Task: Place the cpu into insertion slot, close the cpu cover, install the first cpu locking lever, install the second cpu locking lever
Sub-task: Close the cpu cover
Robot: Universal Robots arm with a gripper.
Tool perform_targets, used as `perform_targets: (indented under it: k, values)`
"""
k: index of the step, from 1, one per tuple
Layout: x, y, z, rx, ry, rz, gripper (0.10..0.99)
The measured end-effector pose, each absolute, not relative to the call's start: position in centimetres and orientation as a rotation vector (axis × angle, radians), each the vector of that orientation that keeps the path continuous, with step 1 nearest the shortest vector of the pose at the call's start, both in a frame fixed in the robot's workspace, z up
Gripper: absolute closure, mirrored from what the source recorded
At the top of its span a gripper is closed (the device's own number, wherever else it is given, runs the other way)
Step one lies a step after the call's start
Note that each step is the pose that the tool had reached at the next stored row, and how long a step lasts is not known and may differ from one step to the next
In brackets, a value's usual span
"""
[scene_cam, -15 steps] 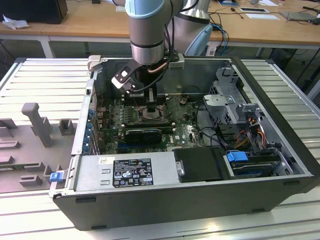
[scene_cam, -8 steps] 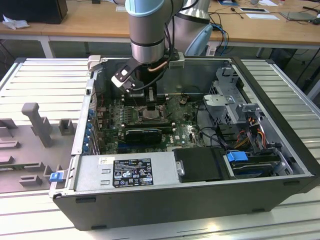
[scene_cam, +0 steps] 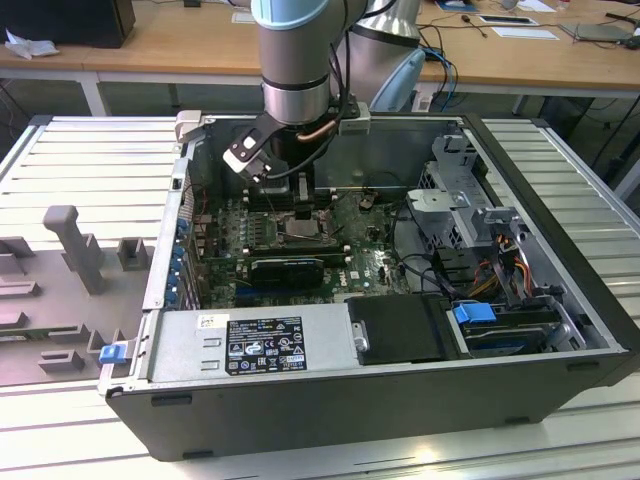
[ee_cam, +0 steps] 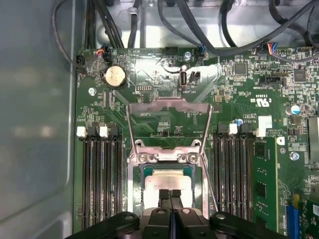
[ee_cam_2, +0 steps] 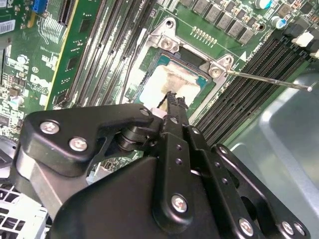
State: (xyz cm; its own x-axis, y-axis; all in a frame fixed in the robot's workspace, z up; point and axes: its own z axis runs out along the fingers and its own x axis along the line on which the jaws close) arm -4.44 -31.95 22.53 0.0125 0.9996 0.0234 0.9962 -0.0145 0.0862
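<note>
Your black two-fingered gripper (ee_cam: 169, 195) has its fingertips pressed together with nothing between them. It is poised straight over the small square cpu with its smeared silvery-grey top (ee_cam: 169, 178); I cannot tell whether the tips touch it. That chip already lies flat in the square, metal-rimmed insertion slot (ee_cam: 132, 184) directly beneath the tips, so you can count the first step as done. The thin silvery cpu cover frame (ee_cam: 168, 104) stands swung open just beyond the fingertips, not yet closed. A thin steel locking lever (ee_cam_2: 269, 79) sticks out free to one side of the gripper, so the cover and both levers look left to do. Around the gripper is the green motherboard (ee_cam: 159, 74), inside a dark grey computer case (scene_cam: 400, 400) that lies open on a ribbed metal table (scene_cam: 90, 160). Wooden desks (scene_cam: 180, 50) stand behind.
</note>
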Motion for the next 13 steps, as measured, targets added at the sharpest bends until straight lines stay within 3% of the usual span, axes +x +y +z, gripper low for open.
perform_targets:
  k: [13]
  values:
    - [-2.7,-32.0,24.3,2.21,2.179,0.125,0.98]
